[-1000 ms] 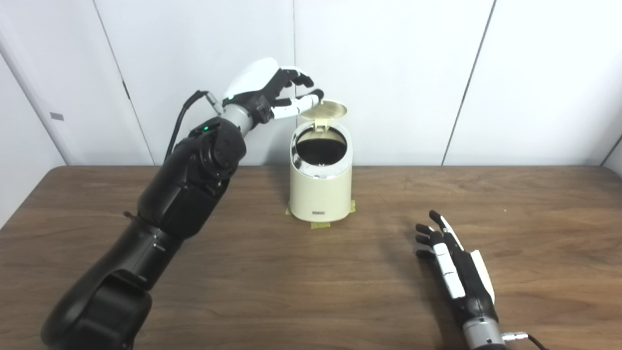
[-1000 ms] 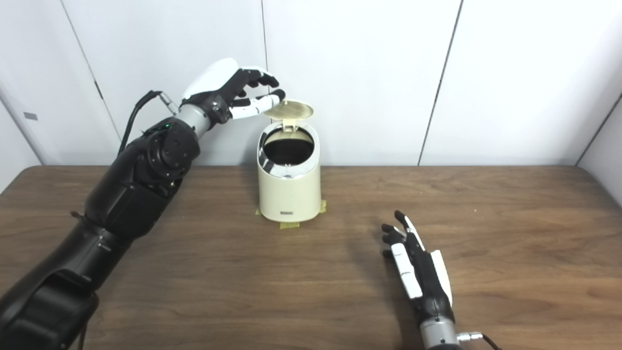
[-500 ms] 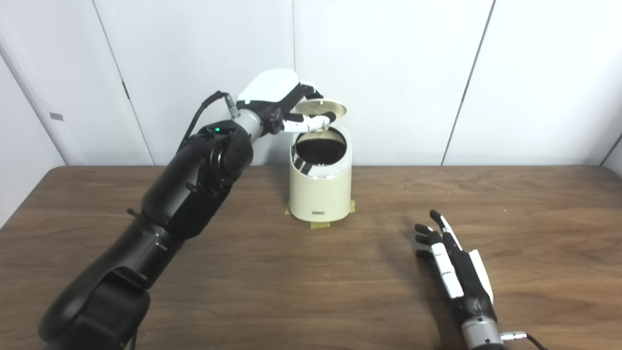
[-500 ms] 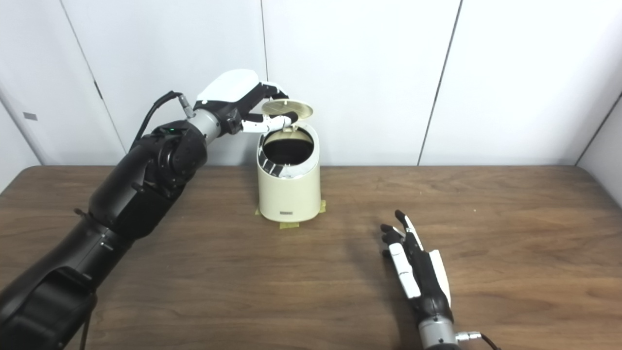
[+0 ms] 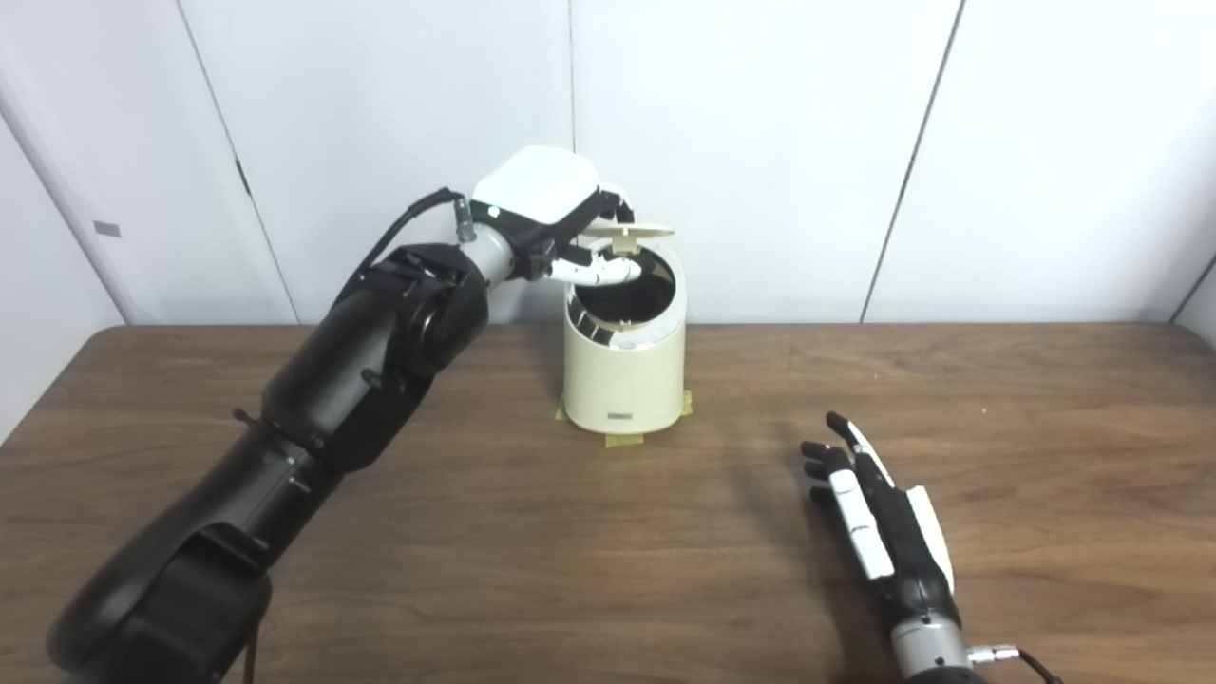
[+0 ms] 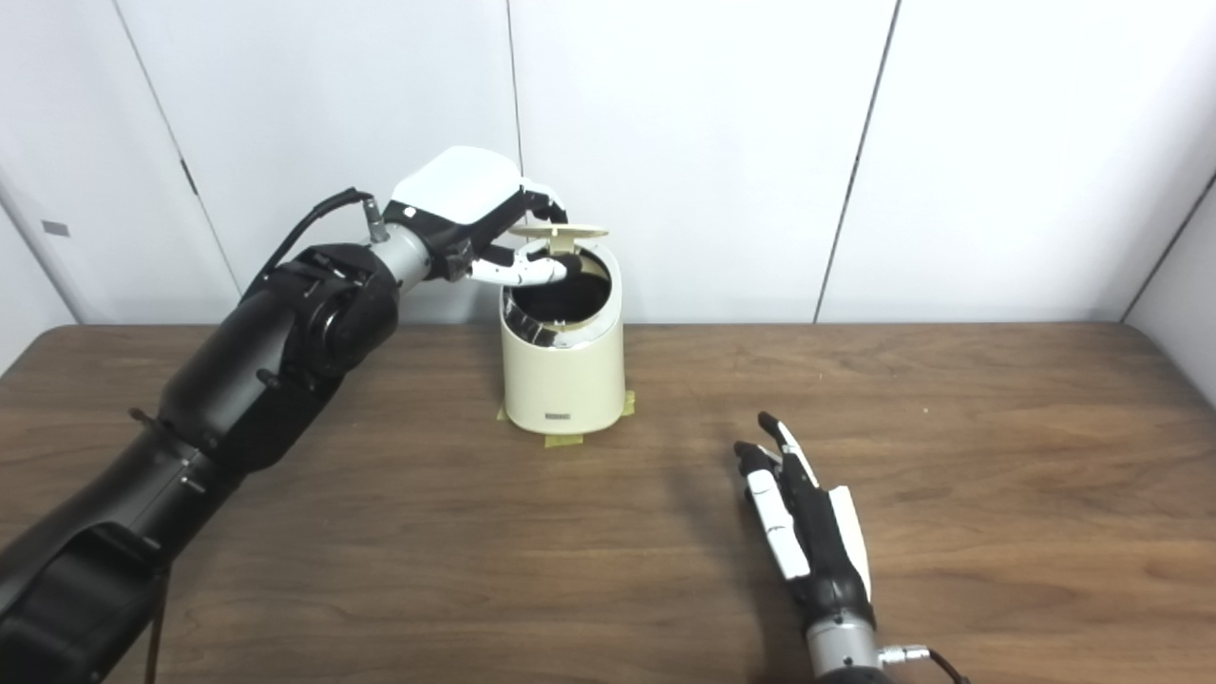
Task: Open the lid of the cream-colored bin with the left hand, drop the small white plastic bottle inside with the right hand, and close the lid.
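Observation:
The cream-colored bin (image 5: pixel 624 370) stands at the back middle of the wooden table (image 5: pixel 532 532). Its round lid (image 5: pixel 635 229) hangs on the rear hinge, nearly level, a little above the dark opening. My left hand (image 5: pixel 546 199) is over the bin's left rim, with its fingers on top of the lid and its thumb under it, over the opening and apart from the lid. My right hand (image 5: pixel 879 518) is held flat, open and empty just above the table at the front right. No white bottle shows in either view.
Yellow tape tabs (image 5: pixel 627 439) stick out from under the bin's base. White wall panels (image 5: pixel 760 142) stand right behind the table's far edge. My left arm (image 5: pixel 313 408) crosses the table's left half.
My left hand has moved right and down over the lid, and the lid has swung down from tilted-up to nearly level. The right hand has stayed flat; the view has shifted slightly.

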